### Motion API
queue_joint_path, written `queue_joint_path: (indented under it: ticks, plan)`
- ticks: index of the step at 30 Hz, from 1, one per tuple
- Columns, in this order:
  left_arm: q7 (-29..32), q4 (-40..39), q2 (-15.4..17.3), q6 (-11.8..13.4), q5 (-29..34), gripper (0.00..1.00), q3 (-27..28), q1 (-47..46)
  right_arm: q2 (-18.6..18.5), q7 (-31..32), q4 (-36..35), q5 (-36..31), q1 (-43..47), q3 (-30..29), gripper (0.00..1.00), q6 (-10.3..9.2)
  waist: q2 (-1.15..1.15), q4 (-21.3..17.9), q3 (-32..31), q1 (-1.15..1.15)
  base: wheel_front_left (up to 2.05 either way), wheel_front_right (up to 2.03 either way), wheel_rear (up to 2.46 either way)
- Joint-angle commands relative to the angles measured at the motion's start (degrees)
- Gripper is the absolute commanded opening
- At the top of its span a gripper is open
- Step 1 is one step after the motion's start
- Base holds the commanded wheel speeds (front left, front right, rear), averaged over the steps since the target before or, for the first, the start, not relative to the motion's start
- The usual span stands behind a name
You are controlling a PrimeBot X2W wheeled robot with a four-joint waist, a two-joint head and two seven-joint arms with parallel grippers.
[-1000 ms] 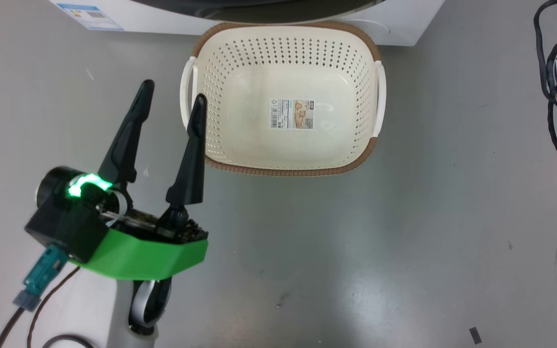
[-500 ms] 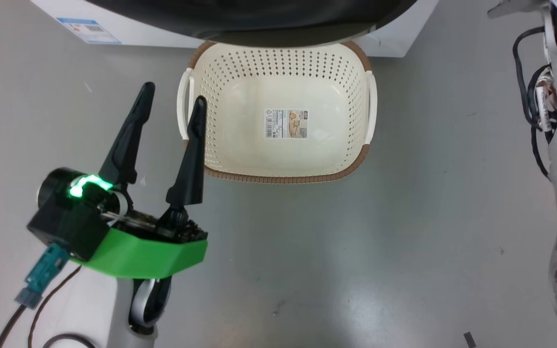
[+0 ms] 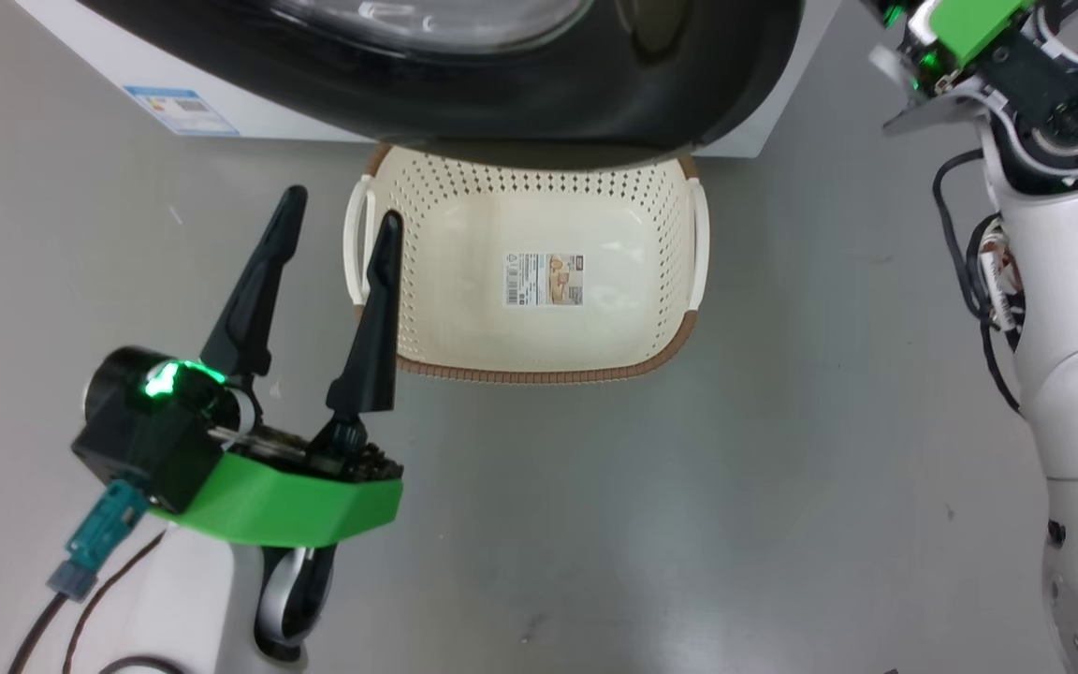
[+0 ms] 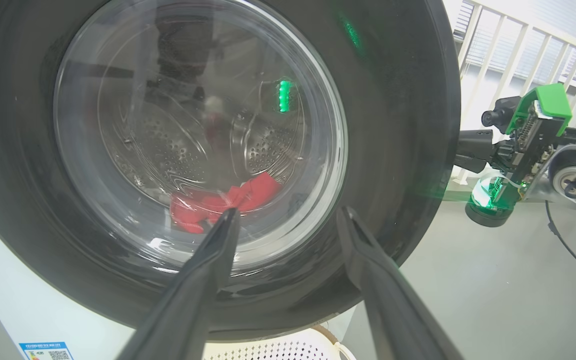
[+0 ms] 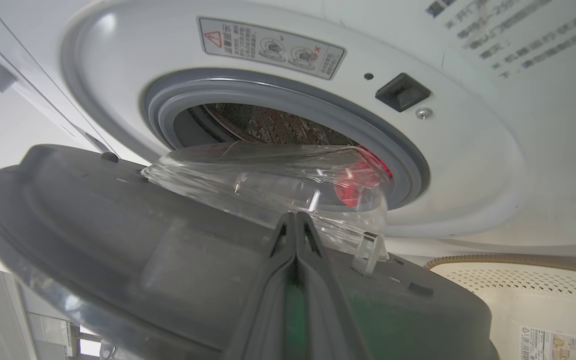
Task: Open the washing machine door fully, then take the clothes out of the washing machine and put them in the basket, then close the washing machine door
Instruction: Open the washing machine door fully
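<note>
The washing machine [image 3: 249, 117] is white, and its black-rimmed door [image 3: 502, 94] stands partly open. In the right wrist view my right gripper [image 5: 295, 216] is shut, its tips lying against the door's grey inner side [image 5: 118, 225] by the glass bowl. Red clothes [image 5: 350, 187] lie in the drum, and they show through the door glass [image 4: 218, 202] in the left wrist view. My left gripper [image 3: 342, 206] is open and holds nothing; it sits left of the basket [image 3: 539, 374] and points at the door's front [image 4: 288, 212]. The cream basket, with only a paper label inside, stands on the floor under the door.
Grey floor spreads around the basket. My right arm's pale forearm [image 3: 1072, 374] with cables runs down the right edge of the head view, and its green-mounted wrist [image 4: 533, 125] reaches behind the door's right edge. A white railing [image 4: 518, 45] stands behind it.
The head camera has tilted up, so the whole picture slid down. The door now covers the basket's far rim, and the right wrist has come into view at the top right. The left gripper has risen a little.
</note>
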Motion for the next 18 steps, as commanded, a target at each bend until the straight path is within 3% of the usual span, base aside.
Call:
queue_joint_path:
  ticks: [1, 18]
  plan:
    - [-0.28, -1.03, 1.01, -0.12, 0.45, 1.0, 1.85, 1.39, 2.09, -0.11, -1.68, 0.76, 1.02, 1.28, 0.0, 0.39, 0.0, -0.17, -1.3, 0.0, 0.0, 0.0, 0.0]
    - [0.12, 0.11, 1.43, 1.0, 0.37, 1.0, 1.59, 4.8, 2.09, -0.03, -1.56, 3.58, 8.09, 6.42, 0.0, 0.39, 0.0, -0.92, -8.05, 0.0, 0.0, 0.0, 0.0]
